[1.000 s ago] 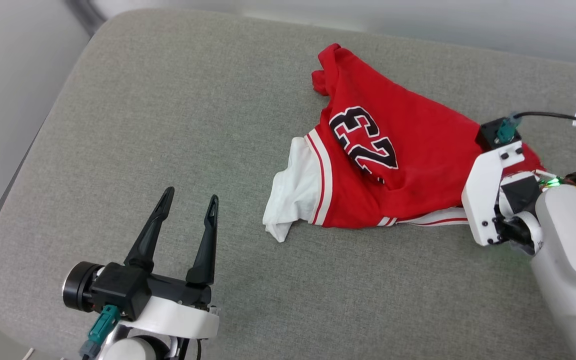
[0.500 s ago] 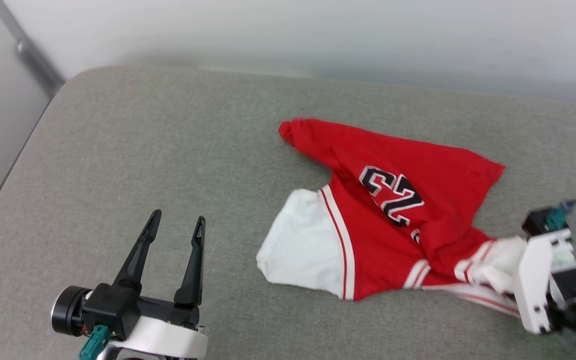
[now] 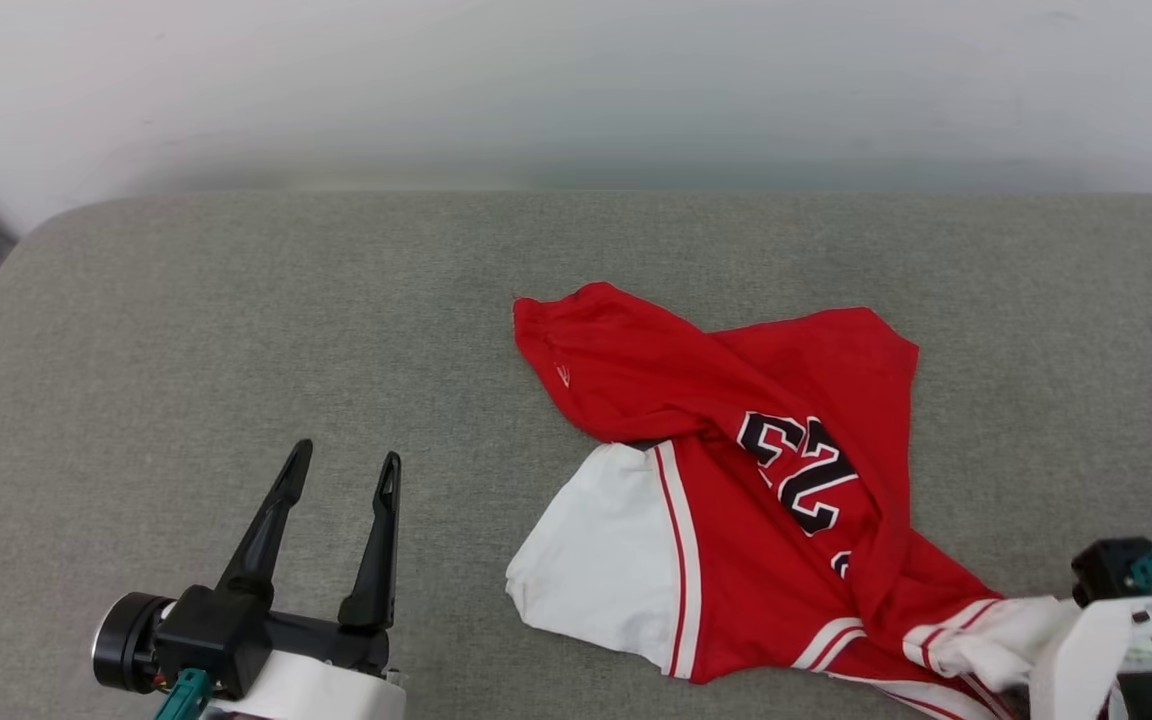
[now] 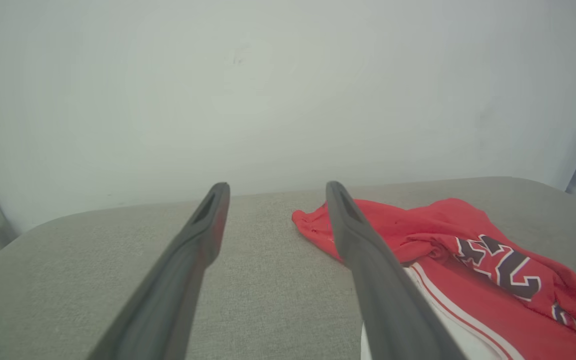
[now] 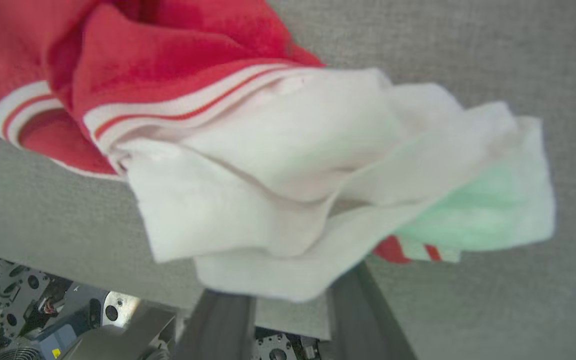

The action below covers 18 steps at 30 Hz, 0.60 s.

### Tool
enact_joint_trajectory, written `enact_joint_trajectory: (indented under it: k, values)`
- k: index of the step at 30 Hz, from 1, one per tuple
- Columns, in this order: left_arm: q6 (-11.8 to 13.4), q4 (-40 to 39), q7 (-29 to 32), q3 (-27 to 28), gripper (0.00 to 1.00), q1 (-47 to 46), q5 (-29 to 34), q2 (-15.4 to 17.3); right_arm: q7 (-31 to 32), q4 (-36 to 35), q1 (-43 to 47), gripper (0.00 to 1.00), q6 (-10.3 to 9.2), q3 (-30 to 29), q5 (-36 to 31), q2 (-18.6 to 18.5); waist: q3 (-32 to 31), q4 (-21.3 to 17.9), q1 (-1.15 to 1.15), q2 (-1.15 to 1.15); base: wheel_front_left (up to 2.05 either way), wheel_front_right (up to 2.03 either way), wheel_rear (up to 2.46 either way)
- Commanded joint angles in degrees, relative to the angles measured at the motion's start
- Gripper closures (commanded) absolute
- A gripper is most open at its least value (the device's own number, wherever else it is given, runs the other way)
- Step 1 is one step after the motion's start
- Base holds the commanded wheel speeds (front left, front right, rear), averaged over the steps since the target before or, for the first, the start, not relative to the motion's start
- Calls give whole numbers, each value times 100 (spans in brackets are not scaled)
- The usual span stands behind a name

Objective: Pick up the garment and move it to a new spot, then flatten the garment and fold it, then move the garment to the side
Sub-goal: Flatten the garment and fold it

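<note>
The garment [image 3: 736, 390] lies crumpled on a grey padded surface [image 3: 236, 320], red body up with a black "23" and one white sleeve [image 3: 596, 560] spread toward me. Its other white sleeve [image 5: 293, 165] is bunched against my right gripper [image 3: 1046, 650] at the lower right. In the right wrist view that sleeve drapes over both fingers [image 5: 228, 315] and hides their tips, so the grip is unclear. My left gripper [image 3: 346, 452] hovers open and empty at the lower left, apart from the garment [image 4: 433, 235], which lies to the right of its fingers [image 4: 358, 240].
A pale wall [image 3: 576, 90] runs along the far edge of the padded surface. The surface's rounded left corner [image 3: 6, 260] is far. Its near edge and parts of the robot base [image 5: 18, 310] appear below the right gripper. Bare padding stretches left of the garment.
The head camera has tilted and turned. The right gripper dragged the garment by its white sleeve toward me, stretching and turning it. The left gripper stayed open and moved a little.
</note>
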Motion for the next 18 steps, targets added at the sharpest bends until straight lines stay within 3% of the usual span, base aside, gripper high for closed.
enact_joint_trajectory:
  k: [1,10,18]
  values:
    - [-6,-3,-13,2,0,-68,28,2,-197,-88,-166,0,-2,-23,-54,136,11,-67,0,0,0,0,0]
    - [-9,-80,-13,63,0,-78,-41,30,-1956,-495,-712,0,-2,-100,-149,207,-37,-358,0,0,0,0,0]
    - [-11,-140,-13,23,0,-37,-79,57,-3332,-510,-649,0,-1,-466,-278,629,-31,-553,0,0,0,0,0]
